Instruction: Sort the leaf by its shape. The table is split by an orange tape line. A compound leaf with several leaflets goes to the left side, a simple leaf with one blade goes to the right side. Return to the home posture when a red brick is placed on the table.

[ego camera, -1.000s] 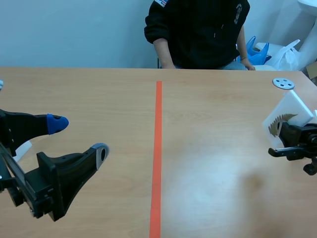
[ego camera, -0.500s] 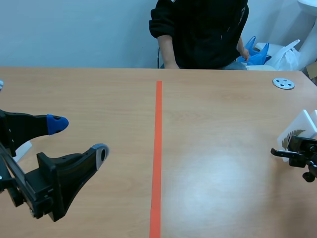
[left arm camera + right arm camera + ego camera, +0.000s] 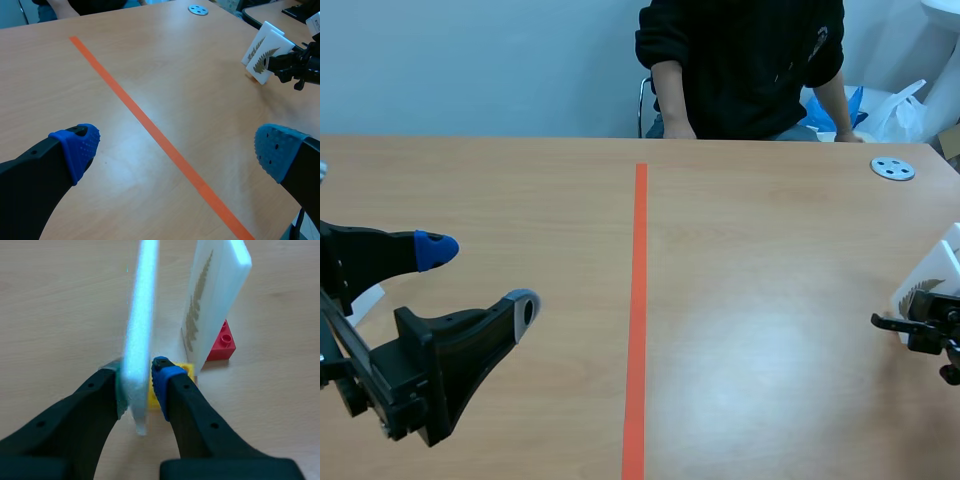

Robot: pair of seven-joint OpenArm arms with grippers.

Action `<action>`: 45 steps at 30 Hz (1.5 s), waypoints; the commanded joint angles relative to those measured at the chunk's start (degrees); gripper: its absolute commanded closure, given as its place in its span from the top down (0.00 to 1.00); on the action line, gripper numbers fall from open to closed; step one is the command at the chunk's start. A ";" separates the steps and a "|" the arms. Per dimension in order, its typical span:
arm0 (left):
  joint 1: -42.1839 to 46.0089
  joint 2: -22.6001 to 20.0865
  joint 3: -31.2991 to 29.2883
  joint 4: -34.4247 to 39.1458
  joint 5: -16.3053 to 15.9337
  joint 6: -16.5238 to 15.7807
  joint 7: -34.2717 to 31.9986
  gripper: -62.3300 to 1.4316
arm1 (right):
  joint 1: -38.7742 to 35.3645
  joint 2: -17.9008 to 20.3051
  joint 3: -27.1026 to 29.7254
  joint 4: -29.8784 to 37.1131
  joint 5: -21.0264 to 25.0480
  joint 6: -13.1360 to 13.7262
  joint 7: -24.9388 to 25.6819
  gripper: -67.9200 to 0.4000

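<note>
2 fingers of the right pincer (image 3: 139,381) were clamped on the lower edge of a white card (image 3: 142,305), a yellow brick (image 3: 184,370) at its foot. Just ahead stood a second card (image 3: 215,295) in a red brick (image 3: 222,346). The held leaf (image 3: 260,60) looked fern-like (compound, I judged), so the card needed lifting clear, then carrying upright across the tape line (image 3: 638,300). The left pincer (image 3: 175,147) gaped wide.

A pale wood worktop (image 3: 520,190) fills the scene, split from near to far by an orange tape line (image 3: 638,300). Soft light pools as a glare right of the line. Behind the far edge stands a plain pale blue wall (image 3: 470,60). A metal chair frame (image 3: 643,103) shows there, and white plastic bags (image 3: 902,112) lie at the far right.
</note>
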 commanded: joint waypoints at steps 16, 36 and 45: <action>-0.15 0.26 -0.09 0.20 -0.39 -0.11 -1.27 1.00 | 0.00 0.81 -0.15 4.17 -0.02 0.02 4.44 0.71; -0.15 0.26 -0.09 0.20 -0.39 -0.11 -1.25 1.00 | -19.61 1.27 11.19 45.07 0.59 4.13 -9.25 1.00; -0.15 0.26 -0.09 0.20 -0.39 -0.13 -1.22 1.00 | -32.37 1.25 11.21 60.02 2.91 14.34 -13.49 1.00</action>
